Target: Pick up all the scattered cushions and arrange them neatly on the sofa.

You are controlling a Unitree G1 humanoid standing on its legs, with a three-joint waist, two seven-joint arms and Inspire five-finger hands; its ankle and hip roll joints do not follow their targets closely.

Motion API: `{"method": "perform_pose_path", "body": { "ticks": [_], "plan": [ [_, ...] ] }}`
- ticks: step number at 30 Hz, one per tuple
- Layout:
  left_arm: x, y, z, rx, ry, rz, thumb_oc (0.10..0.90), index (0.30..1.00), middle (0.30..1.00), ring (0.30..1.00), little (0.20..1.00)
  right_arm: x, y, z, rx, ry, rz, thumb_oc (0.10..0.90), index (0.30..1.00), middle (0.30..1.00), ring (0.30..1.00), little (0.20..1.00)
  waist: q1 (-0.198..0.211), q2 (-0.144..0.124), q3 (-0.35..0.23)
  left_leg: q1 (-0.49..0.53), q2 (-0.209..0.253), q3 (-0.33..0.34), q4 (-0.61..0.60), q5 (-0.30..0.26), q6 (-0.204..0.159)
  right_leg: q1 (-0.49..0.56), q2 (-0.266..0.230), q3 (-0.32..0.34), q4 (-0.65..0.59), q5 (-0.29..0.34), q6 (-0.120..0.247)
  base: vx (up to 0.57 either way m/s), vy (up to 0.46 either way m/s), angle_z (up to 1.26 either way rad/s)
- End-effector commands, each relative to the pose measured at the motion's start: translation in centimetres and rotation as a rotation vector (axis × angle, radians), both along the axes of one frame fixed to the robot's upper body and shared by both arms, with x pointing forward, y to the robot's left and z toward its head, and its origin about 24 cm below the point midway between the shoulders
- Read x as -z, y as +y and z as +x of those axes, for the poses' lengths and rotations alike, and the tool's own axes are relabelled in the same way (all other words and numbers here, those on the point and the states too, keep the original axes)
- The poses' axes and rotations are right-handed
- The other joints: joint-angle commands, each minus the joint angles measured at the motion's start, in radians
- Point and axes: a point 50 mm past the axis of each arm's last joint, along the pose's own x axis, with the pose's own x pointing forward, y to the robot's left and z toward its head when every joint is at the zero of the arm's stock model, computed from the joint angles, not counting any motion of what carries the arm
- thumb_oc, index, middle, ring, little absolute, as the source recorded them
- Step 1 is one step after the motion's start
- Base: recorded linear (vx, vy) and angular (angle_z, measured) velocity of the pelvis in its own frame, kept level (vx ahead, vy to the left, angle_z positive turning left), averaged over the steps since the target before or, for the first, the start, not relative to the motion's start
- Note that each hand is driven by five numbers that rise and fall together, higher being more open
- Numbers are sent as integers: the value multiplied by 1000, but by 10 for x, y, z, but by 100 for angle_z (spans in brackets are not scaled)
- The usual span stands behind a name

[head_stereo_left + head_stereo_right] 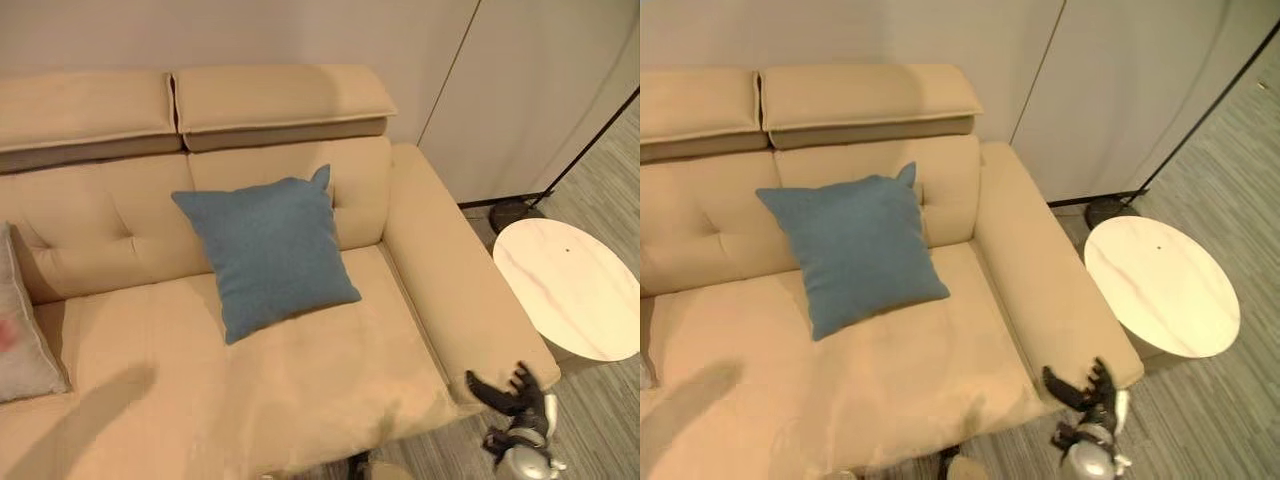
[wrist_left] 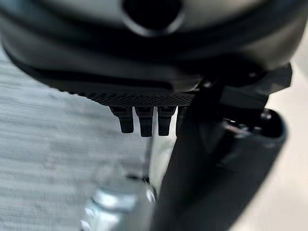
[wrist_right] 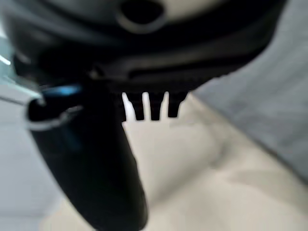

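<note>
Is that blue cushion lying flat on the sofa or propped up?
Propped up: the blue cushion leans tilted against the sofa backrest, its lower edge resting on the seat.

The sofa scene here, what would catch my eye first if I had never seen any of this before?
Most striking is the blue cushion, leaning against the backrest of the beige sofa above its right seat. A grey cushion with a pink mark sits at the sofa's left end, and a pale oval side table stands beyond the right armrest. The robot's dark right hand, fingers spread, hovers by that armrest's front corner.
</note>
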Motion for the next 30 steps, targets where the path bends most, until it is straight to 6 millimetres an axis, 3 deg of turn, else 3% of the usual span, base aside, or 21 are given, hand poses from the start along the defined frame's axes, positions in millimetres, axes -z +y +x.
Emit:
{"method": "perform_pose_path", "body": {
  "ticks": [1,3,4,5,7,8,9,11,13,14,15,16,17,20,21,23,24,27,30],
  "plan": [
    [-10,31,5,94,16,126,800,900,900,900,900,-50,-24,33,18,-275,-88,800,900,900,900,900,12,-35,-22,-86,-96,-58,50,-64,-7,209,-8,109,-121,100,24,-359,-93,7],
    [-12,27,17,162,-10,148,800,900,900,900,900,-50,-21,35,9,-273,-92,800,900,900,900,900,23,-50,-32,-141,-117,-68,64,-38,-3,284,22,189,-146,106,15,-444,-141,-1],
    [-16,24,37,186,-80,172,800,900,900,900,900,-57,-17,41,-40,-292,-113,800,900,900,900,900,26,-47,-19,-193,-121,-90,58,19,-12,312,81,260,-218,-49,-53,-414,-112,12],
    [-16,24,37,186,-81,172,800,900,900,900,900,-57,-17,41,-40,-293,-114,800,900,900,900,900,26,-46,-19,-193,-120,-90,56,21,-13,310,82,260,-215,-51,-54,-454,-100,26],
    [-21,13,69,153,-202,159,800,900,900,900,900,-73,-12,58,-120,-340,-186,800,900,900,900,900,38,-14,13,-251,-102,-126,-28,106,-65,288,132,237,-304,-166,-119,-536,-156,39],
    [-21,13,69,152,-202,159,800,900,900,900,900,-73,-12,58,-120,-340,-187,800,900,900,900,900,35,-13,13,-252,-102,-130,-28,107,-66,287,133,234,-304,-167,-119,-710,-171,40],
    [-22,4,80,89,-256,134,800,900,900,900,900,-75,-17,61,-120,-321,-226,800,900,900,900,900,21,2,53,-265,-95,-128,-48,94,-95,257,143,203,-308,-147,-128,-507,-56,17],
    [-22,-1,84,82,-272,116,800,900,900,900,900,-78,-15,64,-128,-332,-226,800,900,900,900,900,4,3,71,-263,-98,-107,-37,69,-89,238,143,190,-300,-134,-130,-472,-27,12],
    [-14,-9,68,108,-200,100,800,900,900,900,900,-66,-12,53,-110,-298,-179,800,900,900,900,900,-43,-16,69,-203,-93,-91,159,-43,-54,192,100,134,-313,-51,-115,-440,5,23],
    [-14,-9,68,108,-200,100,800,900,900,900,900,-66,-12,53,-110,-298,-179,800,900,900,900,900,-44,-14,67,-208,-91,-92,165,-46,-54,190,101,133,-315,-49,-115,-269,25,32],
    [-11,-11,61,127,-169,95,800,900,900,900,900,-62,-11,48,-114,-278,-166,800,900,900,900,900,-59,-21,59,-183,-88,-95,227,-90,-52,172,83,118,-321,-30,-114,-270,95,42],
    [-6,-14,48,156,-99,92,800,900,900,900,900,-52,-10,41,-135,-230,-157,800,900,900,900,900,-79,-26,43,-89,-70,-97,312,-147,-58,148,60,107,-337,4,-114,-325,152,38],
    [-3,-16,42,195,-59,89,800,900,900,900,900,-50,-8,38,-158,-216,-161,800,900,900,900,900,-93,-20,34,-22,-60,-88,308,-160,-60,139,58,104,-342,13,-113,-229,135,15],
    [-1,-17,36,221,-29,90,800,900,900,900,900,-48,-4,35,-186,-198,-164,800,900,900,900,900,-104,-14,22,37,-59,-81,250,-173,-61,137,57,103,-346,20,-106,-58,133,24],
    [2,-22,24,306,38,92,800,900,900,900,900,-36,-1,31,-229,-122,-187,800,900,900,900,900,-115,5,1,95,-77,-90,129,-221,-43,119,60,102,-343,28,-93,-173,275,33],
    [2,-23,31,400,59,126,800,900,900,900,900,-24,4,27,-250,-68,-166,800,900,900,900,900,-125,2,-7,73,-95,-114,106,-200,-46,114,46,91,-351,48,-84,-167,266,36],
    [1,-24,34,485,61,146,800,900,900,900,900,-7,10,18,-242,1,-116,800,900,900,900,900,-128,6,-15,90,-113,-115,70,-208,-33,119,33,87,-365,67,-71,-54,136,58],
    [-1,-24,43,522,36,161,800,900,900,900,900,7,15,12,-259,79,-99,800,900,900,900,900,-124,14,-18,105,-130,-114,28,-204,-18,115,18,85,-369,80,-55,-118,238,21],
    [-5,-20,59,561,1,211,800,900,900,900,900,26,24,7,-270,191,-66,800,900,900,900,900,-125,30,10,107,-145,-108,-1,-184,2,47,0,94,-271,118,-23,-179,168,-8]
  ]
}}
